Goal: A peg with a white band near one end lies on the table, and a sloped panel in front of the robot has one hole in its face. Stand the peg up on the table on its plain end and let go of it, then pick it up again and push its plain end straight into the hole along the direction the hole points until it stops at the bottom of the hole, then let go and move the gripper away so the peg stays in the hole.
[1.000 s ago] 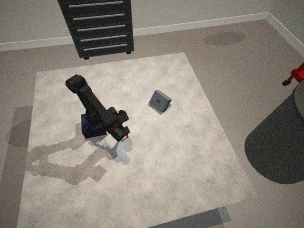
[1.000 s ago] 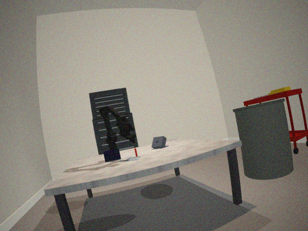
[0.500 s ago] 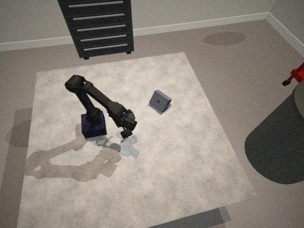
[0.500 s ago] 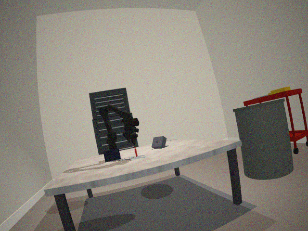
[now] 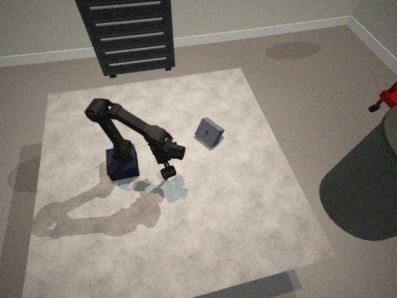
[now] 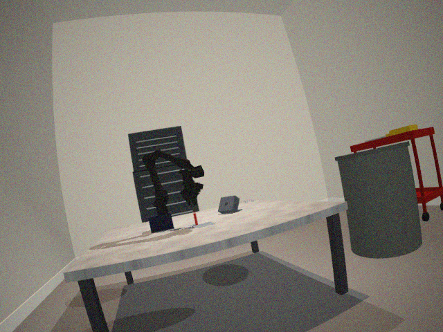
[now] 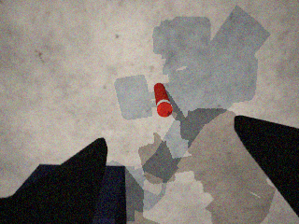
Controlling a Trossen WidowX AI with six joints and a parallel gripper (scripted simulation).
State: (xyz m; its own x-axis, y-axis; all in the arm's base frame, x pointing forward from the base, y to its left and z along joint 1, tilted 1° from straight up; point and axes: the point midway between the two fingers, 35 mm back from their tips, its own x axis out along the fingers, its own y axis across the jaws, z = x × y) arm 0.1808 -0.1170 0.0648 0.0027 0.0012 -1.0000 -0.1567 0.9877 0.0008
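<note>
The red peg (image 6: 195, 218) (image 7: 160, 92) stands upright on the table (image 5: 231, 218) (image 6: 250, 221). Its white band (image 7: 163, 102) is near the top end, so the plain end is down. In the top view it is almost wholly hidden under the gripper. My gripper (image 6: 193, 203) (image 7: 168, 133) is open and empty, pointing down above the peg. In the wrist view the peg shows between the two fingers, beyond the line of their tips. The grey sloped panel (image 5: 211, 138) (image 6: 233, 209) stands apart to the right, with one dark hole (image 5: 206, 132) (image 6: 225, 203) in its face.
The dark blue arm base (image 5: 122, 166) (image 6: 161, 223) (image 7: 109, 196) stands left of the peg. Shadows of the arm lie around the peg's foot. A drawer cabinet (image 5: 136, 41) (image 6: 157, 142), a large grey bin (image 5: 362, 192) (image 6: 378, 203) and a red cart (image 6: 418, 133) stand beyond the table.
</note>
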